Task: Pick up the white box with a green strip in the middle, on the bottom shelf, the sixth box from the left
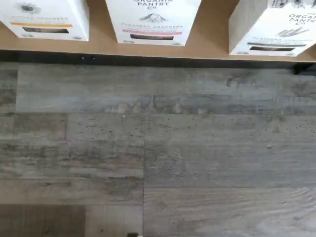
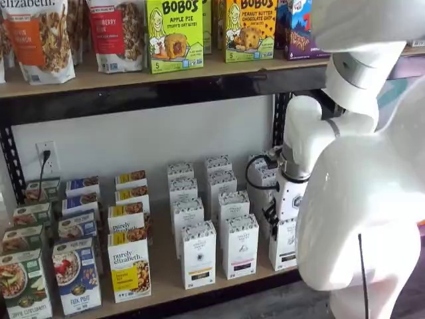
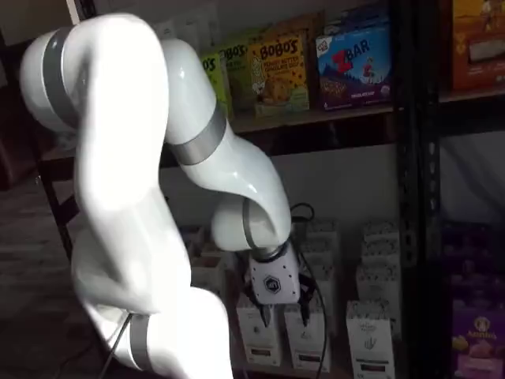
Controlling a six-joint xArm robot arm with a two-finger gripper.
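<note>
As I stood facing the rack, the bottom worktop (image 2: 167, 278), a long tan board with a black rail (image 1: 148, 59) along its front, was packed with rows of cartons. At its left end sat green cereal boxes (image 2: 21, 284), then blue ones (image 2: 76, 274), then granola boxes (image 2: 129, 264) with yellow fronts. Right of those came the tall white cartons in files running back to the wall: one with an orange strip (image 2: 198, 256), then one with a pink strip (image 2: 240, 246). The white box (image 2: 284, 244) stood at the front of the next file, upright near the board's front edge, its upper part hidden behind the hand.

Seen through the wrist camera, the same three fronts lined the tan board (image 1: 212, 34): the orange-strip carton (image 1: 47, 19), the pink-strip carton (image 1: 153, 22) and the white box (image 1: 274, 29), whose strip looked dark, too dim for me to call its colour. Grey plank floor (image 1: 158, 148) filled the space before the rail.

The hand (image 2: 272, 222) hung low in front of the white cartons, out over the floor before the pink-strip carton. Its black fingers (image 3: 265, 314) showed as dark shapes, standing wide apart. The white arm (image 2: 352, 219) bulked at the right.
</note>
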